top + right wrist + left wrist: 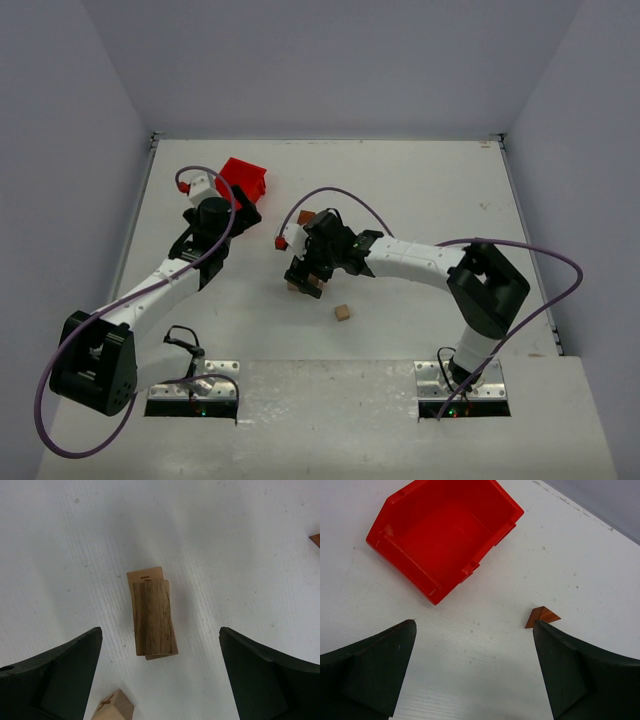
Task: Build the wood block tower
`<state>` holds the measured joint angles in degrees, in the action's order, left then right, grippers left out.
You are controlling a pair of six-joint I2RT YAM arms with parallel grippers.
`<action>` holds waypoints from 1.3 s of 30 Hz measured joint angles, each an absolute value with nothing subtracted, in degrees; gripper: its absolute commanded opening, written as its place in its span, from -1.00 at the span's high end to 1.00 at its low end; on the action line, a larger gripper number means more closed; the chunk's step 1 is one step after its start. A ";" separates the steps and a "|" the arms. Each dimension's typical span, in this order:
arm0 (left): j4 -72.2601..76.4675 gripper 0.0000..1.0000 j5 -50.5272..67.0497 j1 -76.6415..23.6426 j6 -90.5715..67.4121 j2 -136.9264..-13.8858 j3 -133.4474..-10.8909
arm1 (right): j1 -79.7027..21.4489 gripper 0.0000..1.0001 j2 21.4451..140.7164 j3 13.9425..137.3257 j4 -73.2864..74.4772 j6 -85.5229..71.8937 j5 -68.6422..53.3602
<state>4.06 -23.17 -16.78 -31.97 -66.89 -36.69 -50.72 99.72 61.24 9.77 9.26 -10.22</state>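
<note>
Two pale tan slabs (152,617) lie stacked on the white table, the upper one with darker grain; in the top view the stack (296,288) peeks out under my right gripper (306,274). That gripper (160,675) hovers over the stack, open and empty, jaws wide on either side. A tan cube (114,707) sits just beside the stack, also seen in the top view (342,313). The reddish-brown wedge (542,616) lies by my left gripper's right fingertip (555,645), apart from the stack (305,217). My left gripper (475,670) is open and empty.
A red plastic bin (445,530) lies empty and tilted just beyond the left gripper, at the back left in the top view (244,179). Grey walls enclose the table on three sides. Purple cables loop off both arms.
</note>
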 measured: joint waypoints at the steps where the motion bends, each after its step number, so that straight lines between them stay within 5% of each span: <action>1: 4.22 -1.00 -23.11 -16.78 -31.96 -66.90 -36.68 | -50.72 -0.97 99.84 61.26 9.80 9.23 -9.82; 39: 4.97 -1.00 -21.87 -16.78 -31.77 -67.55 -36.62 | -50.72 -0.97 100.38 61.32 10.85 10.26 -4.21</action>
<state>4.97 -21.87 -16.78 -31.77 -67.55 -36.62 -50.72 100.38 61.32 10.85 10.26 -4.21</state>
